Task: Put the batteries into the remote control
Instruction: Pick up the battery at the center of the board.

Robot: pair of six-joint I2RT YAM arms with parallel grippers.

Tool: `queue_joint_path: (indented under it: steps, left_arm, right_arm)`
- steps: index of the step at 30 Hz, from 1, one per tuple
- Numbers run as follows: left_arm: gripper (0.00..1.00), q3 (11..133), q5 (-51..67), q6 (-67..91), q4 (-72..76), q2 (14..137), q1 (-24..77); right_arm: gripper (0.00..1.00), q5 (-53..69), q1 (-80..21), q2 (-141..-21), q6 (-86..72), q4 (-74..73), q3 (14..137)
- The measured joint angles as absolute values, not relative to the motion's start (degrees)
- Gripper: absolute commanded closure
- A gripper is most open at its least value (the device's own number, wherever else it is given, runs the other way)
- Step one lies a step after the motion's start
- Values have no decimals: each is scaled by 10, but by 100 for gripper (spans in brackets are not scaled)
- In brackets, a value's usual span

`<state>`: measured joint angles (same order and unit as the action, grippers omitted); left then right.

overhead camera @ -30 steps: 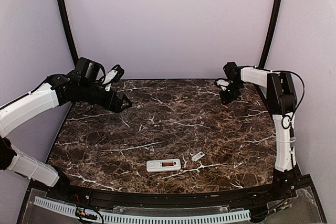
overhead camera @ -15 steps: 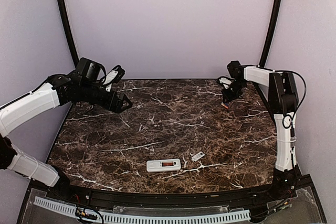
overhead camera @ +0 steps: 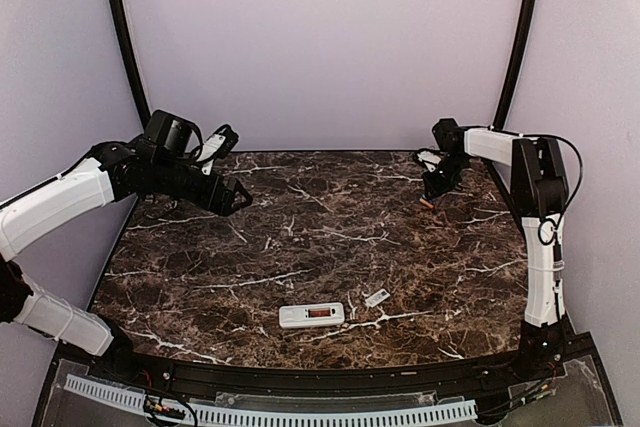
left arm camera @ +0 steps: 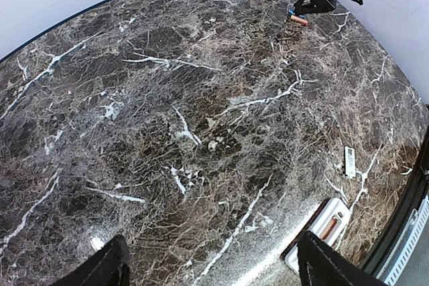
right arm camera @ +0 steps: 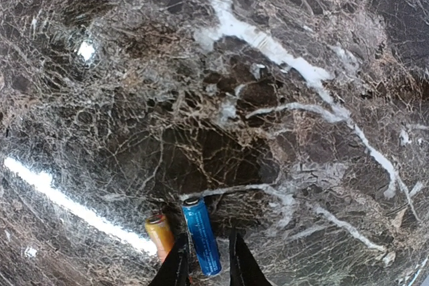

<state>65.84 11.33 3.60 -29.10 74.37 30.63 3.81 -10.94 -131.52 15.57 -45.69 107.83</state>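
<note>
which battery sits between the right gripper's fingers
The blue battery: its near end lies between the fingers of the right gripper. The orange battery lies beside it, outside them.

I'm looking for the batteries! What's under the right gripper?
Under the right gripper two batteries lie side by side on the marble table: a blue one and an orange one. The orange one's near end is hidden behind a fingertip.

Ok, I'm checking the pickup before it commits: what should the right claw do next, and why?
Probably ease down and shut on the blue battery. The right claw is closing, its fingertips either side of that cell's near end in the wrist view, with the orange battery lying right beside it. Neither battery is held yet.
</note>
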Motion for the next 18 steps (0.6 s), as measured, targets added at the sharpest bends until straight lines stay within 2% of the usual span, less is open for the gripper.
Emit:
queue_joint_path:
  steps: [7, 13, 18]
  left_arm:
    - [14, 659, 113, 34, -291, 744, 306]
    - [14, 658, 113, 32, -291, 745, 306]
    - [14, 659, 113, 32, -291, 746, 306]
  right_arm:
    - [86, 32, -109, -1319, 158, -455, 1065]
    - [100, 30, -108, -1320, 161, -452, 1066]
    - [100, 32, -108, -1320, 164, -451, 1066]
